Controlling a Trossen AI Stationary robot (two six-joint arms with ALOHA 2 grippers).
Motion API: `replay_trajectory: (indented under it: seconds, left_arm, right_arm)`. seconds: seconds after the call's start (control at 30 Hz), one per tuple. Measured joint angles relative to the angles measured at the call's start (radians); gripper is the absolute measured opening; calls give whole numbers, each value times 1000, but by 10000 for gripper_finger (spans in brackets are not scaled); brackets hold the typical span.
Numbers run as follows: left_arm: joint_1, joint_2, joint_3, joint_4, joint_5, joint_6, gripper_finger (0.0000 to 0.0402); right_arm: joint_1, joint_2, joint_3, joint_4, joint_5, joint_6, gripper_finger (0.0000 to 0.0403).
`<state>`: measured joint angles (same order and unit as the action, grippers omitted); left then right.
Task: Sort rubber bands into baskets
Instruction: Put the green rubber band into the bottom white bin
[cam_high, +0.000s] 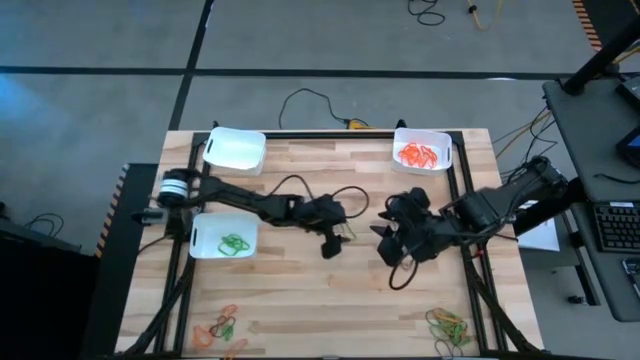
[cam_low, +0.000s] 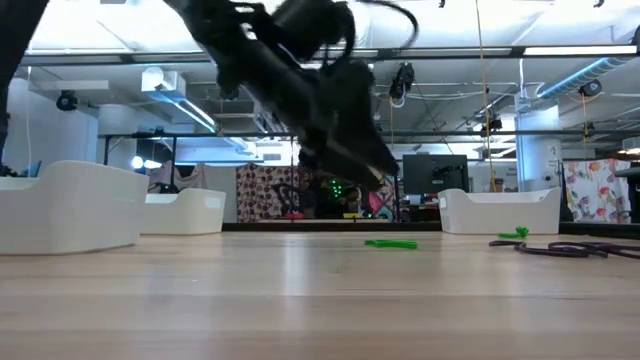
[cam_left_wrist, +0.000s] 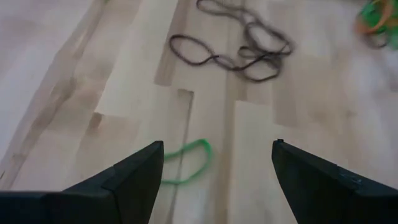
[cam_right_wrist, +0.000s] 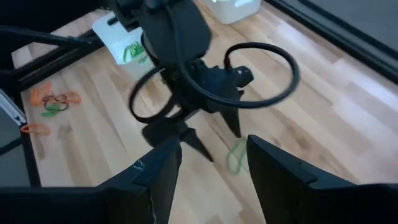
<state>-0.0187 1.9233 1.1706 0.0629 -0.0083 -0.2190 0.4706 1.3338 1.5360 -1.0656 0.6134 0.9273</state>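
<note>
even overhead light from ceiling tubes (cam_low: 185, 110); soft shadows on the worktop (cam_high: 300, 290). left wrist view smeared by motion blur; low view's foreground out of focus.

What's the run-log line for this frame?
left gripper: open, over green band mid-table | right gripper: open, empty, facing it | baskets: green, orange, empty

In the left wrist view, the green rubber band (cam_left_wrist: 189, 163) is blurred and partly hidden behind one finger (cam_left_wrist: 134, 180) of the left gripper (cam_left_wrist: 214, 180). The orange and green bands (cam_left_wrist: 375, 17) are cut by the picture's edge. From above, the band piles (cam_high: 222, 328) at the worktop (cam_high: 330, 190) edge are too small to count.
</note>
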Motion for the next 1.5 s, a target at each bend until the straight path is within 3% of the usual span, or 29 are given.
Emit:
replay_trajectory:
  seconds: [0.23, 0.53, 0.77, 0.97, 1.03, 1.1, 1.3, 1.5]
  left_arm:
    - [29, 153, 135, -42, -1, 3, 282]
    - [21, 282, 319, -359, 45, 138, 263]
    - [-25, 286, 301, -388, -61, 107, 190]
    - [-50, 284, 294, -410, -85, 33, 77]
    - [-55, 278, 293, -424, -85, 16, 30]
    - [-58, 262, 291, -444, -86, 15, 10]
    - [-76, 143, 263, -588, -113, 26, 2]
    - [-99, -91, 198, -664, -214, 22, 0]
  right_arm:
    - [52, 9, 0, -63, -1, 107, 178]
    - [69, 8, 0, -64, -1, 123, 178]
    - [68, 8, 0, -67, 14, 121, 178]
    - [68, 8, -1, -67, 18, 119, 178]
    - [68, 8, -1, -67, 19, 119, 178]
    - [68, 8, -1, -67, 18, 119, 178]
    - [68, 8, -1, -67, 19, 117, 178]
    - [68, 8, -2, -70, 69, 91, 178]
